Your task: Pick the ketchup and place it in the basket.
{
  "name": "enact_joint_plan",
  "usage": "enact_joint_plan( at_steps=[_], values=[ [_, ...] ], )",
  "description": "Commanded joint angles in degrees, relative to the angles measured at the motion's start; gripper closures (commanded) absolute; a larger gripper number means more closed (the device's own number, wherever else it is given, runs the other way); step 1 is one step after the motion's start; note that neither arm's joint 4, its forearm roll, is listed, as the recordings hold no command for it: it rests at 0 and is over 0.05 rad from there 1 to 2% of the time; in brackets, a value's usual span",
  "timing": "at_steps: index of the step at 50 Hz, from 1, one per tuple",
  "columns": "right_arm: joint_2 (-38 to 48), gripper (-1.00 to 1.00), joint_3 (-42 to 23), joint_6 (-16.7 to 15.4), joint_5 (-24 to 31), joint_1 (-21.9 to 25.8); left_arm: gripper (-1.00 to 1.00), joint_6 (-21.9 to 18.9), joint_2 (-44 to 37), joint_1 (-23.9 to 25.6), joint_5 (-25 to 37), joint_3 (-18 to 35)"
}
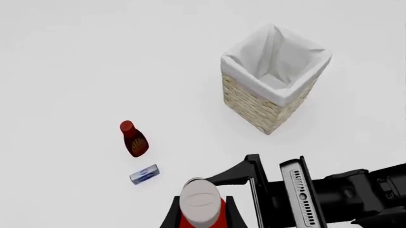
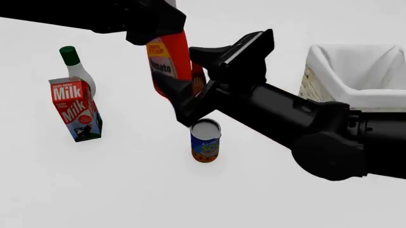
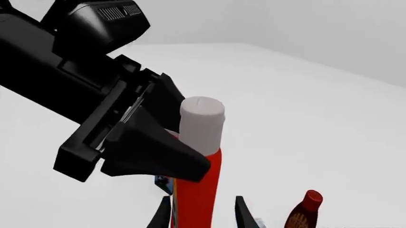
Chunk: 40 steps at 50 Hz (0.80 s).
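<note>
The ketchup (image 2: pixel 169 61) hangs upright above the table, red with a grey cap (image 1: pixel 199 199). My left gripper (image 2: pixel 161 32) comes in from above and is shut on its upper part, fingers (image 1: pixel 170 217) on either side just under the cap. My right gripper (image 2: pixel 185 78) reaches in from the right, open, with its jaws around the lower body. In the right wrist view its fingers (image 3: pixel 244 213) flank the red body (image 3: pixel 198 190) with a gap on one side. The basket (image 2: pixel 355 97) stands at the right, its wicker wall (image 1: pixel 254 104) and white lining showing in the left wrist view.
A milk carton (image 2: pixel 76 109) and a white bottle with a green cap (image 2: pixel 76 66) stand at the left. A tin can (image 2: pixel 206 140) sits under the grippers. A dark red bottle (image 1: pixel 133 138) stands and a small blue box (image 1: pixel 144 174) lies on the table below.
</note>
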State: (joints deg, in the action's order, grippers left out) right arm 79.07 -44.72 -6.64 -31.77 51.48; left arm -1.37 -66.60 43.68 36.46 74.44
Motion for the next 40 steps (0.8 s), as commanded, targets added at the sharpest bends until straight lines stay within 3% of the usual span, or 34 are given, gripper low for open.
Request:
enact_joint_plan(
  at_steps=[1, 2, 3, 24, 25, 40],
  values=[
    [2.6, -1.0, 0.3, 1.6, -2.4, 0.1, 1.0, -1.0, 0.7, 0.4, 0.4, 0.8],
    [2.9, -1.0, 0.3, 1.5, -2.6, 0.0, 1.0, -0.9, 0.8, 0.4, 0.5, 0.8],
    [2.8, 1.0, 0.5, 1.5, -3.0, 0.1, 1.0, -0.9, 0.8, 0.5, 0.7, 1.1],
    [2.5, 1.0, 2.4, 1.8, -3.8, -0.9, 1.0, 0.2, 2.7, 1.6, 2.4, 2.9],
    [2.3, 1.0, 2.5, 1.9, -3.6, -1.1, -1.0, 0.0, 3.2, 1.3, 2.6, 3.0],
    [0.3, 1.0, 2.5, 1.8, -1.9, -3.1, -1.0, 0.5, 7.2, -1.2, 3.9, 2.5]
  ],
)
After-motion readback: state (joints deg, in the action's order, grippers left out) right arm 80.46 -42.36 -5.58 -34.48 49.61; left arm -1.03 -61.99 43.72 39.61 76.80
